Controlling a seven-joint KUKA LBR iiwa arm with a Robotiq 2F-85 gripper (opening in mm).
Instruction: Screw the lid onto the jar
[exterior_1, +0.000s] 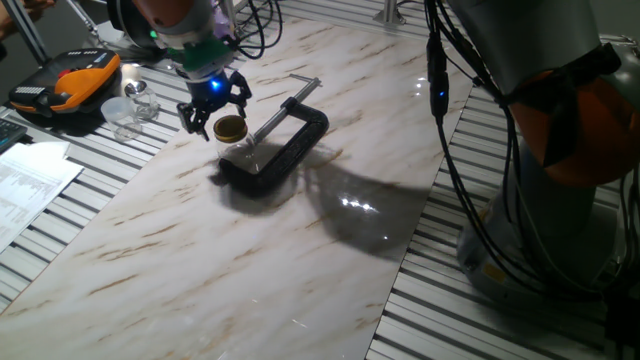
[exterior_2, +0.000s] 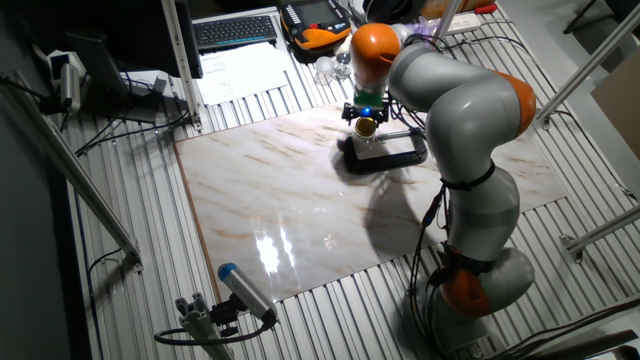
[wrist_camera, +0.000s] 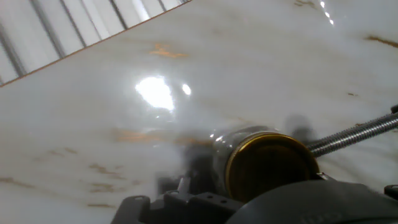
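Note:
The gold lid (exterior_1: 229, 128) sits on top of the small clear glass jar (exterior_1: 237, 152), which stands held in the jaws of a black C-clamp (exterior_1: 285, 145) on the marble board. My gripper (exterior_1: 214, 106) hangs just above and slightly left of the lid, with its dark fingers spread and nothing between them. In the other fixed view the gripper (exterior_2: 365, 112) is directly over the lid (exterior_2: 367, 127) and the clamp (exterior_2: 388, 153). The hand view shows the lid (wrist_camera: 271, 165) close up, the jar glass (wrist_camera: 239, 142) behind it and the clamp screw (wrist_camera: 356, 133) to the right.
An orange-black case (exterior_1: 65, 85) and clear plastic containers (exterior_1: 130, 105) lie at the back left, with papers (exterior_1: 30, 180) off the board's left edge. The clamp's handle bar (exterior_1: 303, 82) sticks out behind. Cables (exterior_1: 470, 150) hang at the right beside the arm's base.

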